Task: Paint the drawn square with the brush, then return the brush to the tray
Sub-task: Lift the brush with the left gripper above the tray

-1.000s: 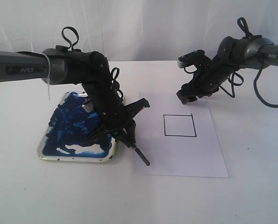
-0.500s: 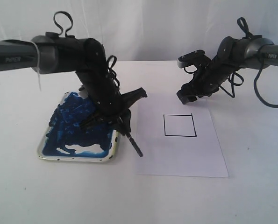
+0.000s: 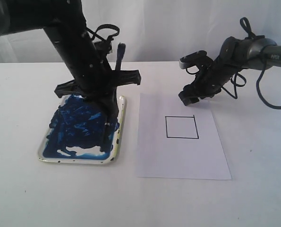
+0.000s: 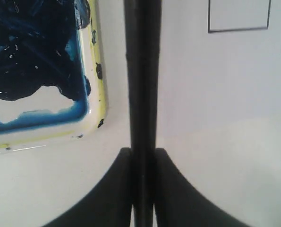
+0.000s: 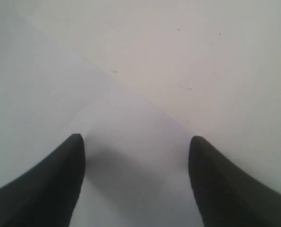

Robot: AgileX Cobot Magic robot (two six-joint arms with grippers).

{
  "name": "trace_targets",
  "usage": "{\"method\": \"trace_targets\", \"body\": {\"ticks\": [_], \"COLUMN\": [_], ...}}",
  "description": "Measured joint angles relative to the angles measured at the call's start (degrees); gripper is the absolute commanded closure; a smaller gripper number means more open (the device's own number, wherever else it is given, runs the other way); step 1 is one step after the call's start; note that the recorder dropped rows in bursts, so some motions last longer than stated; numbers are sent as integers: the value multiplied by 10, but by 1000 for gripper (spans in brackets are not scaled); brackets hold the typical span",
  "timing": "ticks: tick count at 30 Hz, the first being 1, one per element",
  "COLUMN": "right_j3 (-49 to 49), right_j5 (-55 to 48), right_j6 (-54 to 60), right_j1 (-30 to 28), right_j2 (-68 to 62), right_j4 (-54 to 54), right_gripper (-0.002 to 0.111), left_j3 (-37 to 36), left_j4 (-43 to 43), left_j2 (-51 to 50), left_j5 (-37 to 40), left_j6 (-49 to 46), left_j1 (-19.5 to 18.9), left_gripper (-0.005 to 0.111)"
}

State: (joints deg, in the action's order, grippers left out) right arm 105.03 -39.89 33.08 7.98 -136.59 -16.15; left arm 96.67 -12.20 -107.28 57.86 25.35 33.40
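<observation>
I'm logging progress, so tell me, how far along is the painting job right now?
Done: the left gripper has the brush clamped. In hand: lifting the brush, upright with its bristle tip up, over the tray. Left: the drawn square is blank inside, so painting it and returning the brush remain. The right gripper hangs open.

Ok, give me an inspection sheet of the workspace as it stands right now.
Surface: white table.
Job's things: tray smeared with blue paint; drawn square on the paper sheet, blank inside; brush roughly upright, bristle tip up, over the tray.
Clutter: nothing seen.
Grippers: left gripper shut on the brush; right gripper open, hovering at the paper sheet's far edge.
Cables: cable loops on both arms.
Surroundings: white curtain behind the table.
</observation>
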Motion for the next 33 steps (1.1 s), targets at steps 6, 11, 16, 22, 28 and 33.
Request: {"method": "trace_targets", "body": {"ticks": [6, 11, 16, 22, 28, 33], "right_j3": [1, 1, 1, 1, 1, 1], "right_j5": [-1, -1, -1, -1, -1, -1], "right_j6": [0, 0, 1, 9, 9, 9], "right_j1": [0, 0, 0, 0, 0, 0], "right_j2": [0, 0, 0, 0, 0, 0], "right_j4": [0, 0, 0, 0, 0, 0], "right_gripper": [48, 48, 48, 48, 48, 48], "left_j3": [0, 0, 0, 0, 0, 0], "left_j4": [30, 77, 157, 241, 404, 448], "left_j2": [28, 31, 31, 31, 31, 31], "left_j5": [67, 67, 67, 67, 67, 67], "left_j6": [-191, -299, -351, -407, -416, -421], "left_j1": [0, 0, 0, 0, 0, 1], "left_gripper": [107, 107, 107, 107, 107, 107]}}
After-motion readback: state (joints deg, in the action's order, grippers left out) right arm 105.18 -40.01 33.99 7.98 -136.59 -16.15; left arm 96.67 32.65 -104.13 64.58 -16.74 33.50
